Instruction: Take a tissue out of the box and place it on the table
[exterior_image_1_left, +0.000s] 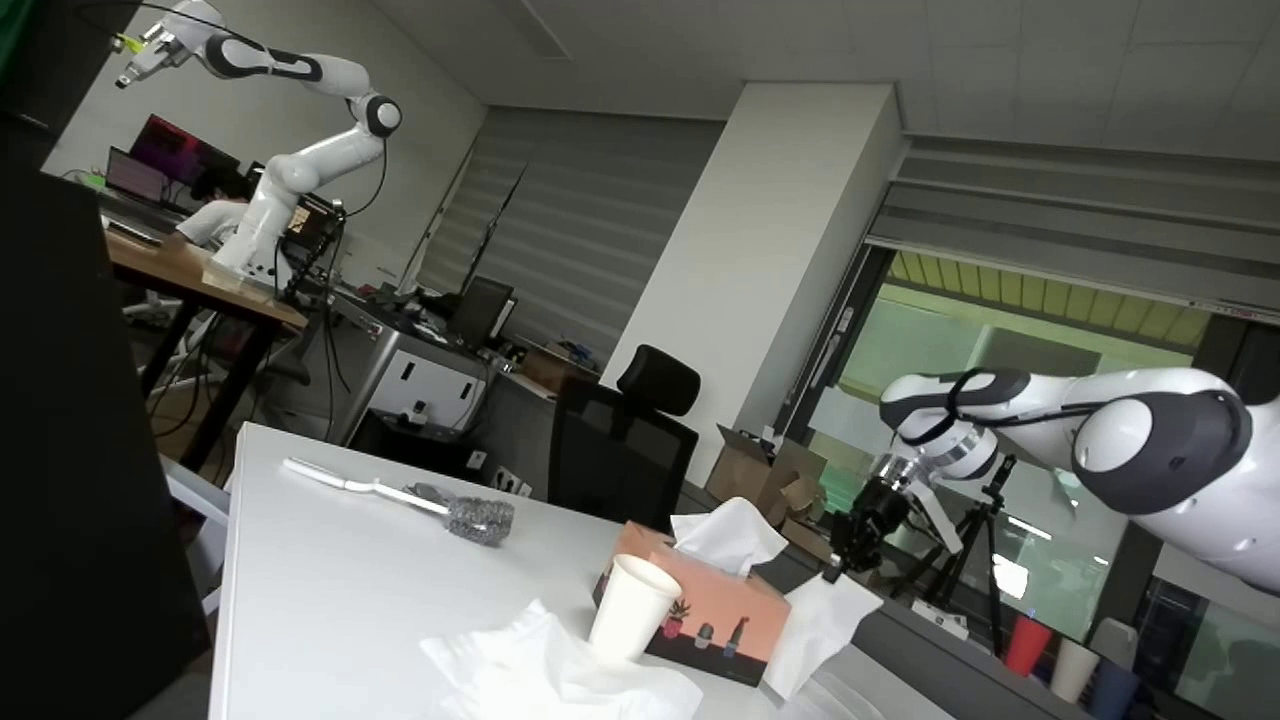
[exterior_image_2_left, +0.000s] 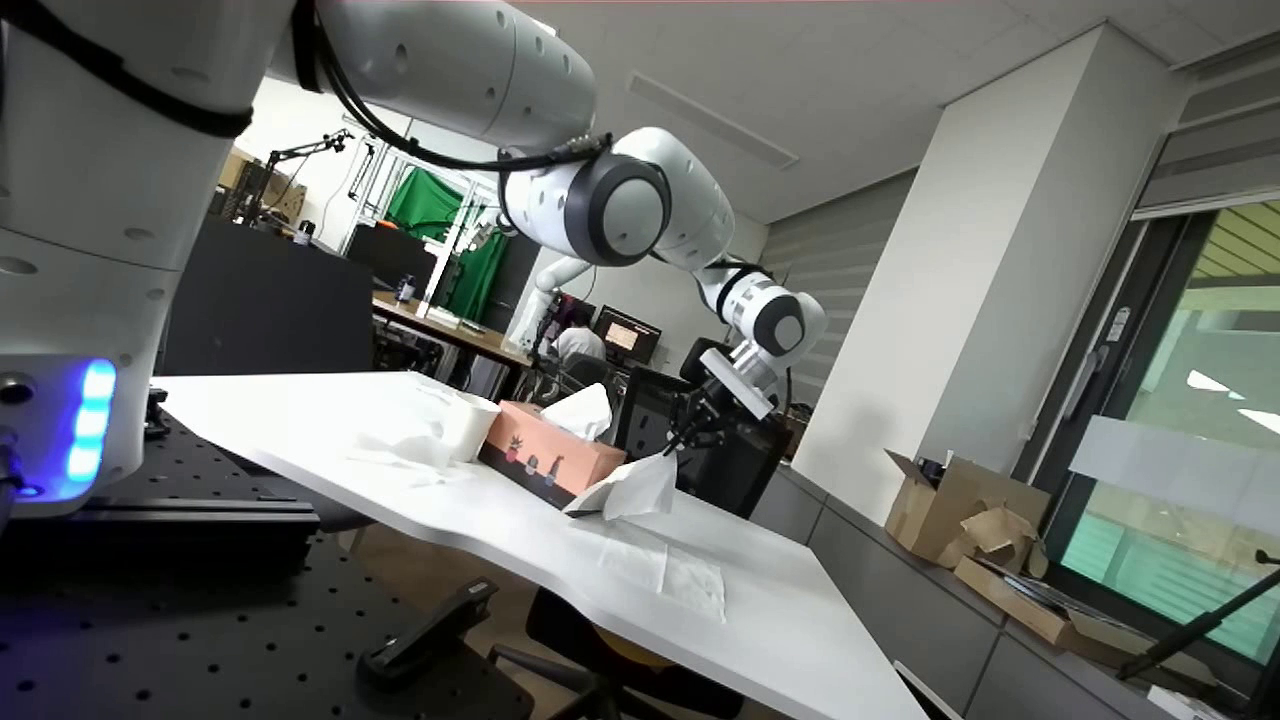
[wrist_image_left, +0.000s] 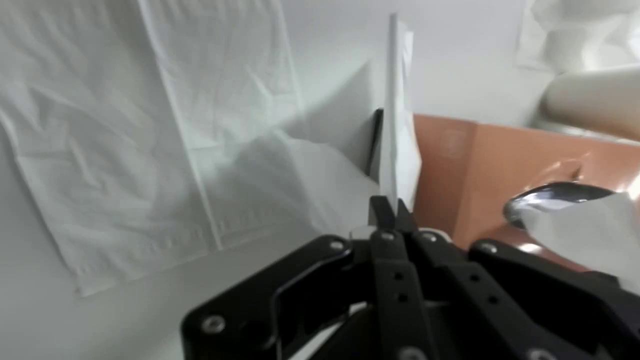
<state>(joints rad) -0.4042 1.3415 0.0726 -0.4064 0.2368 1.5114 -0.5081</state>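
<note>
The orange tissue box stands on the white table and also shows in an exterior view and the wrist view. A white tissue sticks up from its opening. My gripper is beside the box's end, shut on another white tissue. This held tissue hangs down from the fingertips in both exterior views, close to the box's end. Whether its lower edge touches the table I cannot tell. A flat, creased tissue lies on the table beside it.
A white paper cup stands against the box's long side. Crumpled tissue lies by the cup. A brush with a white handle lies farther along the table. A black chair stands behind the table.
</note>
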